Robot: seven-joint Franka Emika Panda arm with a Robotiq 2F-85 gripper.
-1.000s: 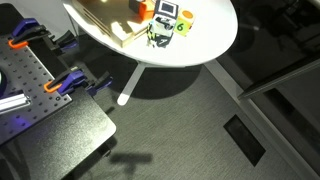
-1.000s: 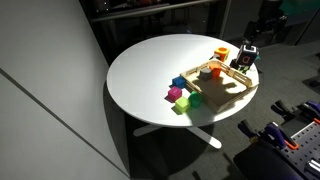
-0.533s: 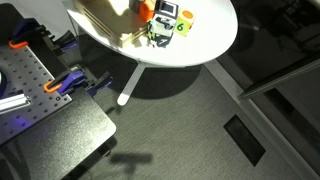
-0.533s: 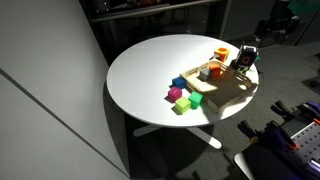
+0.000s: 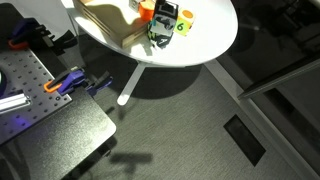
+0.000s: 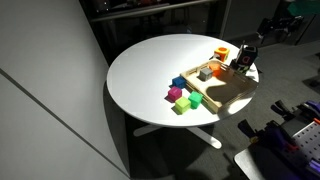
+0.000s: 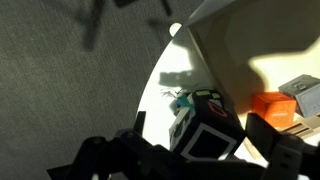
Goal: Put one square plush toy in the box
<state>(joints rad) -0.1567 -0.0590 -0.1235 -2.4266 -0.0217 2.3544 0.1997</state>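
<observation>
The square plush toy, a dark cube with a white square outline on its face, fills the lower middle of the wrist view. My gripper is open, with one dark finger to the toy's left and another to its right, above it but not yet around it. In an exterior view the toy sits by the table's near edge with the gripper above it. The light tan box lies just beside the toy, and its pale floor shows in the wrist view.
An orange cube lies in the box to one side of the toy, and a yellow-green cube sits on its other side. Blue, magenta and green cubes lie on the round white table. A clamp-fitted workbench stands below.
The gripper has edged slightly lower towards the toy and its jaws stay open. The cubes look unmoved.
</observation>
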